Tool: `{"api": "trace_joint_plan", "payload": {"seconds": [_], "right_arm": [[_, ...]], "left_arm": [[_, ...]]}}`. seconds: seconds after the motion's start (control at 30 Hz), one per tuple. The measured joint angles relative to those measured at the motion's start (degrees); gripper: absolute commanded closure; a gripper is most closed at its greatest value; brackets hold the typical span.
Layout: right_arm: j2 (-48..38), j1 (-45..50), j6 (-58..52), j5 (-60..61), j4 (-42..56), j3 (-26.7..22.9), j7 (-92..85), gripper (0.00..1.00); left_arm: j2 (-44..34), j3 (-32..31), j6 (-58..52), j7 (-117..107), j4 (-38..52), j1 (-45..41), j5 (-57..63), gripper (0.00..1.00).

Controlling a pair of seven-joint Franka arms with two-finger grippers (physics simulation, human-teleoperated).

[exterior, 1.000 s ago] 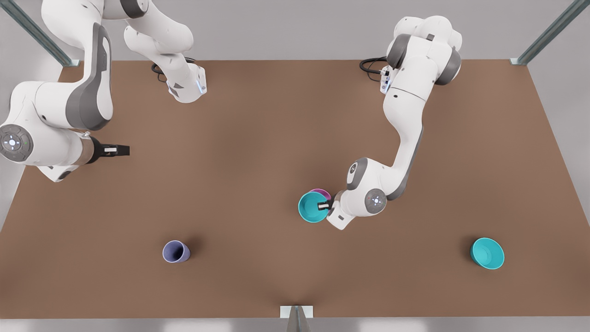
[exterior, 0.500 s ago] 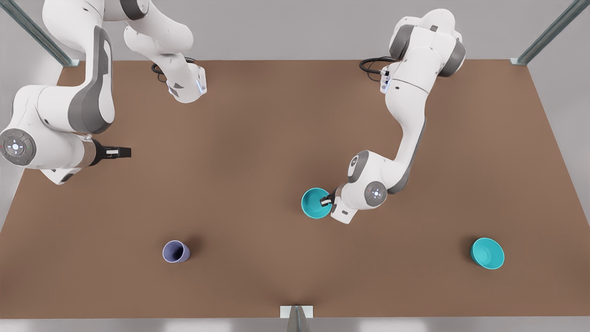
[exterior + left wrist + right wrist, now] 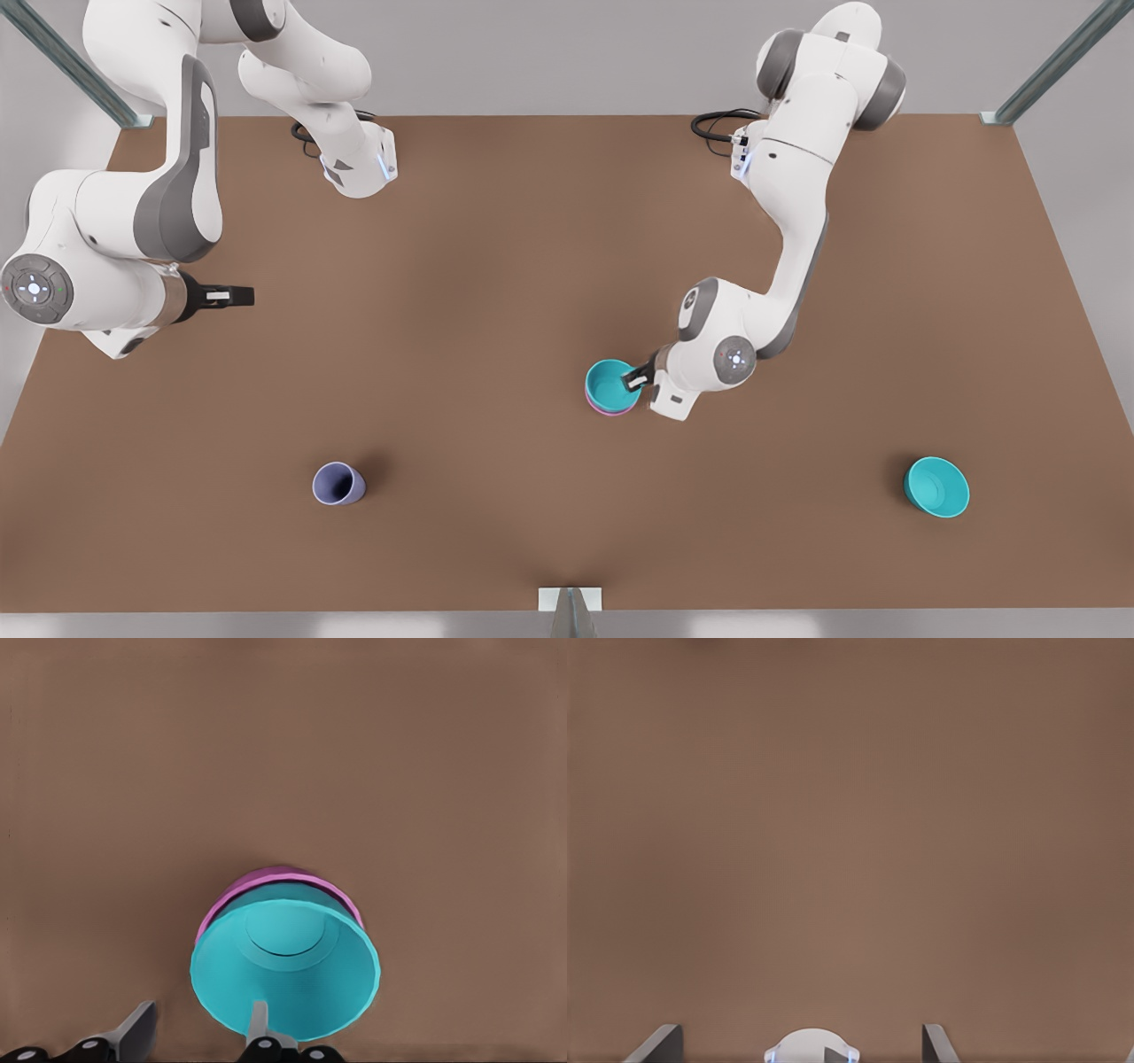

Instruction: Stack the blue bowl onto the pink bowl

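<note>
While bowls nest, lavender cup (image 3: 337, 484) stands apart.

- The brown bench (image 3: 496, 292) carried every item in the scene.
- The pink bowl (image 3: 609, 411) sat near its middle, apparently directly on the surface, though mostly hidden.
- A second teal bowl (image 3: 936, 486) rested toward the front view's right.
- A lavender-blue cup (image 3: 337, 484) stood toward the front view's left, well apart from both.
</note>
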Motion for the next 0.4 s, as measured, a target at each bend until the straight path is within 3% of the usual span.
{"api": "trace_joint_plan", "payload": {"seconds": [0.1,0.17,0.2,0.27,0.33,0.4], "right_arm": [[0.01,0.0,0.01,0.03,0.0,0.0,-0.01,0.0],[0.0,0.0,0.02,0.04,0.06,0.0,-0.01,0.0],[0.0,0.0,0.02,0.04,0.1,0.0,-0.02,0.0],[-0.02,0.0,0.02,0.04,0.15,0.0,-0.02,0.0],[-0.02,0.01,0.03,0.04,0.17,-0.01,-0.03,0.0],[-0.05,0.01,0.03,0.04,0.18,-0.01,-0.04,0.0]], "left_arm": [[-7.06,19.21,-16.12,3.71,14.01,0.73,4.24,0.0],[-8.95,25.53,-24.8,8.15,20.46,1.76,8.55,0.0],[-10.44,22.53,-27.72,10.14,21.61,4.7,10.57,0.0],[-15.99,5.37,-30.88,12.96,18.2,15.26,15.9,0.0],[-18.87,-0.08,-32.61,15.52,15.24,18.36,19.23,0.0],[-19.33,-1.51,-33.92,17.81,14.76,19.24,21.02,0.0]]}}
